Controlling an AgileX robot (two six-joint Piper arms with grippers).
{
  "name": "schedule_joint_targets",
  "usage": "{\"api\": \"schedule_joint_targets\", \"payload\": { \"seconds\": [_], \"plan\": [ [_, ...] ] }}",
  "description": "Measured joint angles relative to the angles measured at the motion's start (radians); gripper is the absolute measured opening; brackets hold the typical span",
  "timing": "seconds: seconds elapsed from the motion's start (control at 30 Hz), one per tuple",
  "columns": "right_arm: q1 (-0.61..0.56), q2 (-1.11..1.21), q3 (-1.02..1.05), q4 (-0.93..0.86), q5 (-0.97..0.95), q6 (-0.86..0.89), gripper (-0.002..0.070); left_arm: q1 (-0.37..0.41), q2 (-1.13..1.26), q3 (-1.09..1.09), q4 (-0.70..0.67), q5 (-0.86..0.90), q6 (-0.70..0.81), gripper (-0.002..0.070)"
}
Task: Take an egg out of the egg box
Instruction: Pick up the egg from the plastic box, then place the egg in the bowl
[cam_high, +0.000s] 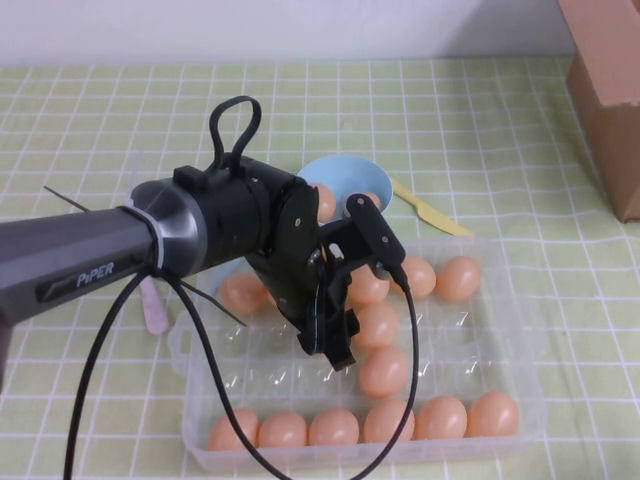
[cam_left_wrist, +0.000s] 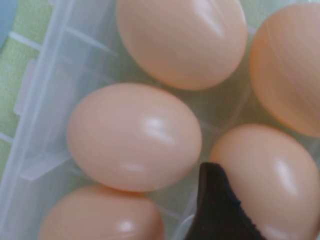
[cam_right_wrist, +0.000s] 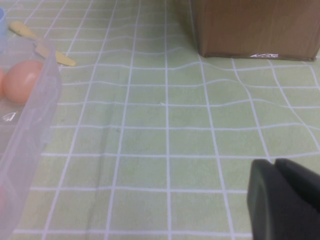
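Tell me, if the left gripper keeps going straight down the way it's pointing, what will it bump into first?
Probably an egg in the egg box. The left gripper points down into the tray's middle, and its wrist camera looks right at that egg. The right gripper sits off over the tablecloth.

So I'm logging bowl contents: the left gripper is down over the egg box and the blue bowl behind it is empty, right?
Not quite. The left gripper is down over the egg box, but the blue bowl isn't empty: the high view shows an egg in it. The right gripper sits over the tablecloth.
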Motion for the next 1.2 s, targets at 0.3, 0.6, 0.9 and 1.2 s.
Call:
{"api": "schedule_joint_targets", "payload": {
  "seconds": [0.3, 0.6, 0.9, 1.2],
  "plan": [
    [0.0, 0.0, 0.0, 0.0, 0.0, 0.0, -0.0017, -0.02, -0.123, -0.026, 0.035, 0.039, -0.176, 0.0349],
    [0.0, -0.002, 0.0, 0.0, 0.0, 0.0, -0.0017, 0.04, -0.157, -0.162, 0.063, -0.135, -0.256, 0.0349],
    [0.0, -0.004, 0.0, 0.0, 0.0, 0.0, -0.0017, 0.124, 0.046, -0.17, -0.002, -0.457, -0.275, 0.0349],
    [0.0, -0.004, 0.0, 0.0, 0.0, 0.0, -0.0017, 0.135, 0.145, -0.191, -0.026, -0.572, -0.277, 0.0349]
  ]
}}
